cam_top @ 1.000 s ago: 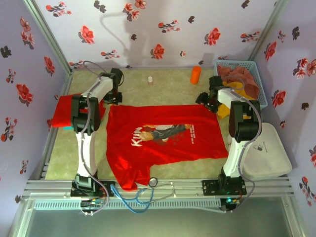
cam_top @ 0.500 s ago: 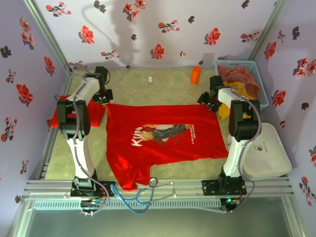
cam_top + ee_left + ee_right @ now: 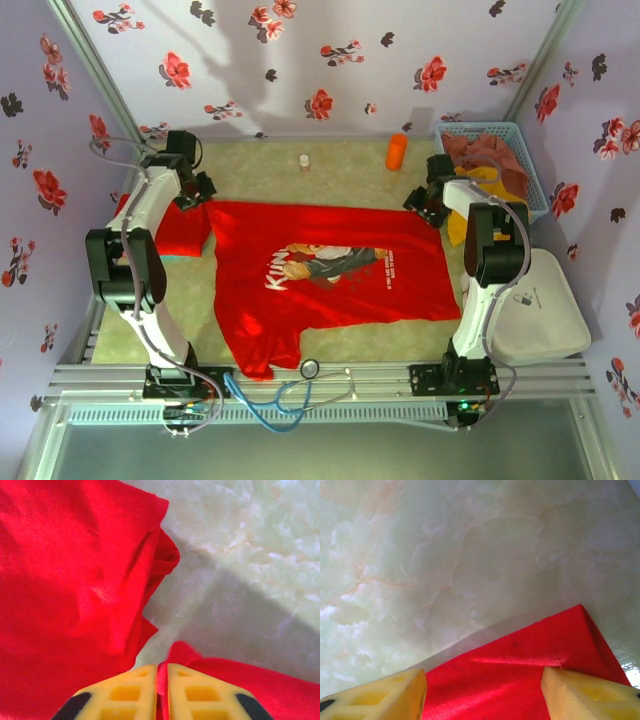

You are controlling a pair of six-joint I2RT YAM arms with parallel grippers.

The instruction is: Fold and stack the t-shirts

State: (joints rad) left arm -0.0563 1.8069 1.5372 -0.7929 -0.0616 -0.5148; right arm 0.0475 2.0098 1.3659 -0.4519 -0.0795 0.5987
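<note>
t-shirts: second t-shirt (image 3: 183, 235) lies at the table's (image 3: 340, 165) left edge, and the printed t-shirt (image 3: 330, 270) is spread mid-table. left gripper (image 3: 162, 666) is clamped on its far-left corner, judged to be tensioning the cloth. right gripper (image 3: 482, 677), jaws apart, straddles the far-right corner without gripping it. basket (image 3: 520, 135) crowds the table's far-right corner; the far edge offers room.

Table (image 3: 350, 165) bears t-shirts (image 3: 330, 270), basket (image 3: 480, 127), perhaps a cup (image 3: 397, 151).
</note>
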